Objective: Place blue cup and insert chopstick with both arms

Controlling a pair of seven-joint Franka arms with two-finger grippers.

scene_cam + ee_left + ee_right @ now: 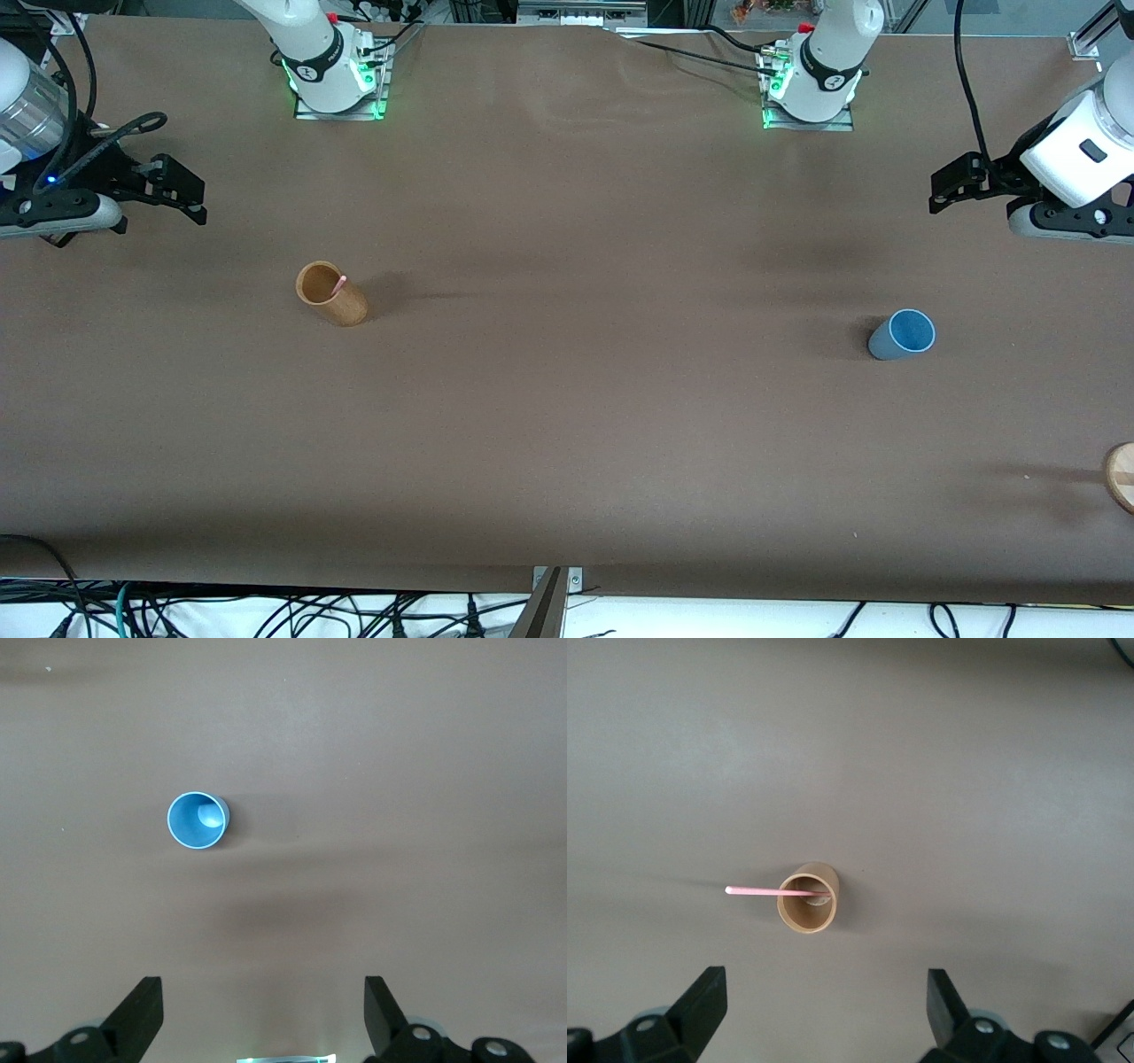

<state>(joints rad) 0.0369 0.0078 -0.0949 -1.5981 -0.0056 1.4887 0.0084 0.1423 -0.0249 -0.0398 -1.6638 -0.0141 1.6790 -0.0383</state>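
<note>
The blue cup (pixel 902 335) stands upright and empty on the brown table toward the left arm's end; it also shows in the left wrist view (pixel 198 820). The pink chopstick (pixel 339 284) leans inside a brown wooden cup (pixel 330 293) toward the right arm's end, its end sticking out over the rim, as the right wrist view (pixel 766 890) shows. My left gripper (pixel 941 189) is open and empty, up over bare table at its end, apart from the blue cup; its jaws show wide apart (pixel 263 1010). My right gripper (pixel 197 199) is open and empty over bare table, apart from the brown cup (pixel 807 897); its jaws are wide apart (pixel 827 1005).
A round wooden disc (pixel 1122 476) lies at the table's edge at the left arm's end, nearer to the front camera than the blue cup. Both arm bases (pixel 337 71) (pixel 811 84) stand along the table's back edge. Cables hang below the front edge.
</note>
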